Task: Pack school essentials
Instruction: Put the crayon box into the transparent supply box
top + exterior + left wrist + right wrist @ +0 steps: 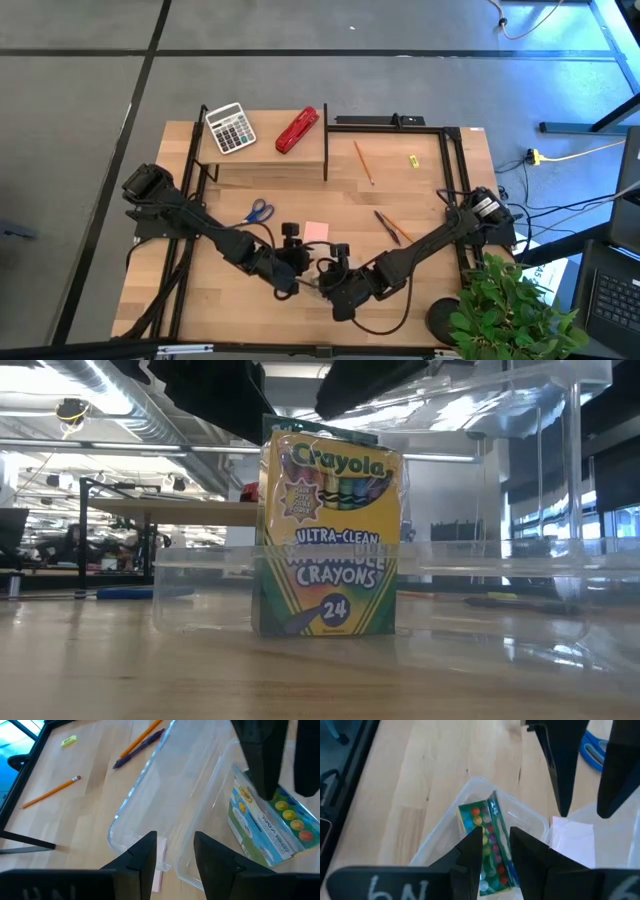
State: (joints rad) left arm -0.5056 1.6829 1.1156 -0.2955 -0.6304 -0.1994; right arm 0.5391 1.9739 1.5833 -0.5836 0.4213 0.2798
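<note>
A yellow-green Crayola crayon box stands upright on its bottom end inside a clear plastic box near the table's near edge. My right gripper hovers open just above the crayon box. My left gripper is open beside it, its fingers on either side of the clear box's rim, apart from it as far as I can see. Blue-handled scissors, a pink sticky-note pad, orange pencils, a dark pen and a yellow piece lie on the table.
The clear box's lid lies open toward the pen and pencil. A raised wooden shelf at the far side carries a calculator and a red stapler. A black frame edges the table, with a plant at the near right corner.
</note>
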